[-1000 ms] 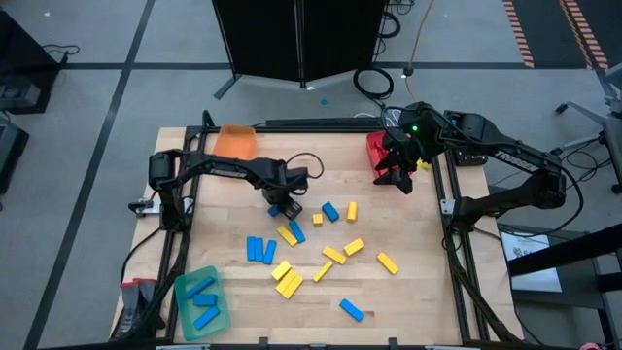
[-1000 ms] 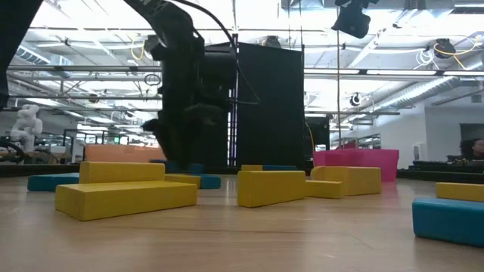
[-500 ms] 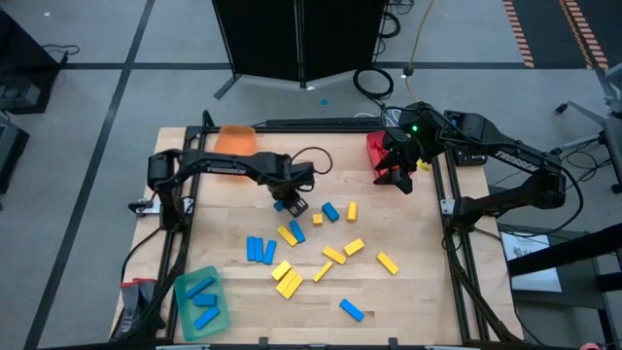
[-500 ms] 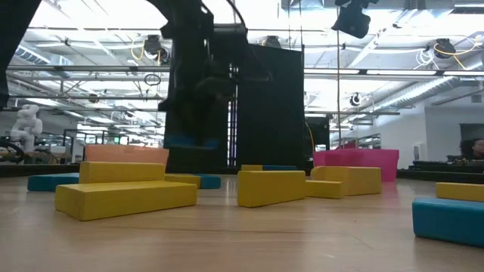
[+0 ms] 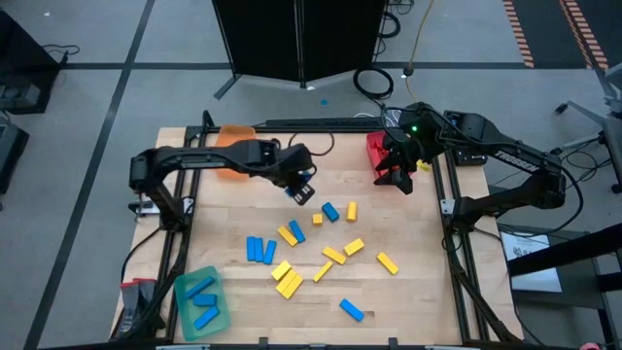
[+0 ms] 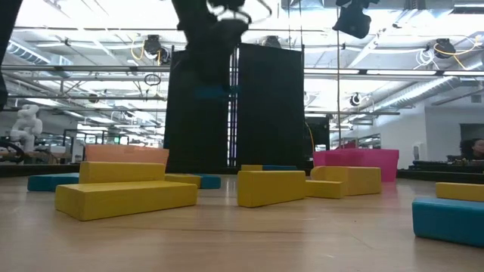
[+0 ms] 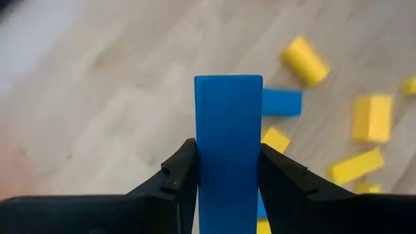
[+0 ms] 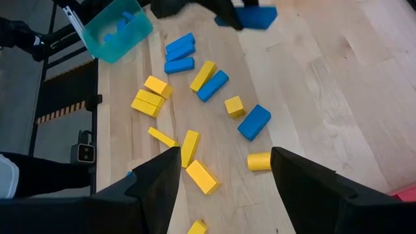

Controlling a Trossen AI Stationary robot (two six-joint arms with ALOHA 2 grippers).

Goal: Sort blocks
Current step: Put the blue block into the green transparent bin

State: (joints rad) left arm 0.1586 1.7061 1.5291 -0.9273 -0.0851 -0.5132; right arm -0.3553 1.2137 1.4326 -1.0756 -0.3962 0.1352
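Note:
Blue and yellow blocks (image 5: 330,255) lie scattered flat on the middle of the wooden table. My left gripper (image 5: 301,190) hangs above the table, on the far side of the scatter, shut on one blue block (image 7: 229,143). In the low view that block (image 6: 215,92) is well above the table. My right gripper (image 5: 394,177) waits open over the table's far right, beside the red tray (image 5: 375,151). Its wrist view looks down on the scattered blocks (image 8: 211,84) and on the left gripper's blue block (image 8: 257,17). My left gripper pinches the blue block between its two fingers (image 7: 179,175), one on each long side (image 7: 201,162). The fingers point down from above and lie across the block, whose ends stick out on both sides of the fingers. The block is lifted clear of the table.
A green tray (image 5: 202,301) with blue blocks in it sits at the near left corner. An orange tray (image 5: 233,141) stands at the far left, partly under the left arm. Bare wood lies along the table's near edge and right side (image 5: 418,292).
My left gripper has risen from the table with the blue block and moved a little toward the far right. The block, down among the others a second ago, now hangs clear above them. The right arm has kept still.

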